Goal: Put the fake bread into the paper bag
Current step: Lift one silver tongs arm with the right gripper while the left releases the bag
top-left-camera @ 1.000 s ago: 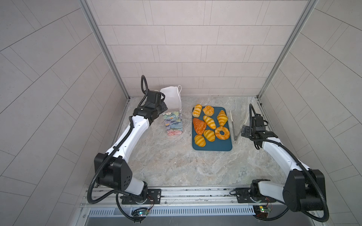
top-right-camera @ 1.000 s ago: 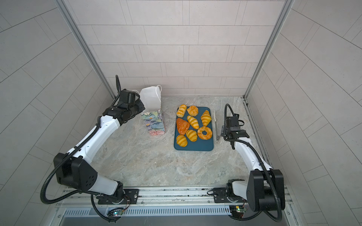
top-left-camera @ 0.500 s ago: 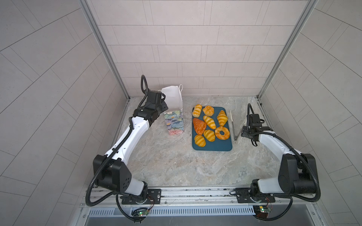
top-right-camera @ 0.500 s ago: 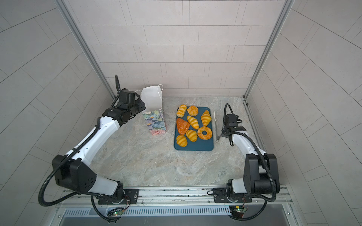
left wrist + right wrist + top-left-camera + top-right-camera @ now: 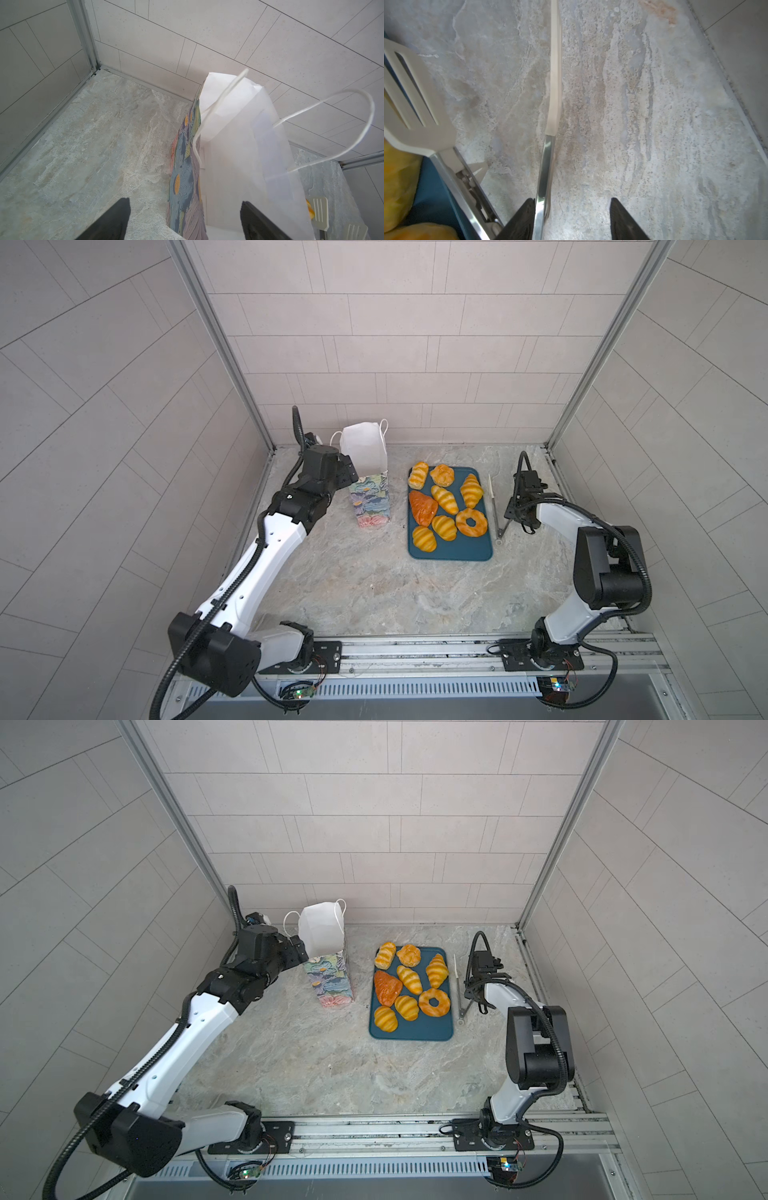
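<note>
Several pieces of glossy golden fake bread (image 5: 445, 499) (image 5: 409, 979), among them a ring doughnut (image 5: 471, 522) and a darker triangular piece (image 5: 422, 507), lie on a teal tray (image 5: 453, 553). The flowered paper bag (image 5: 371, 502) (image 5: 330, 982) stands upright left of the tray, its mouth open and its white lining (image 5: 239, 145) showing. My left gripper (image 5: 348, 470) (image 5: 185, 202) is open at the bag's rim, with the bag's patterned side wall between its fingers. My right gripper (image 5: 512, 516) (image 5: 572, 199) is open right of the tray. One metal arm of the tongs (image 5: 546, 166) lies against one of its fingers.
The cream-tipped metal tongs (image 5: 494, 506) (image 5: 458, 986) lie along the tray's right edge, and their other arm (image 5: 415, 87) lies beside the tray. The back wall stands close behind the bag. The right wall's rail (image 5: 552, 472) runs near my right gripper.
My left gripper has opened at the bag's rim. My right gripper has moved in onto the tongs and its jaws have narrowed, and the right arm's elbow has swung up.
</note>
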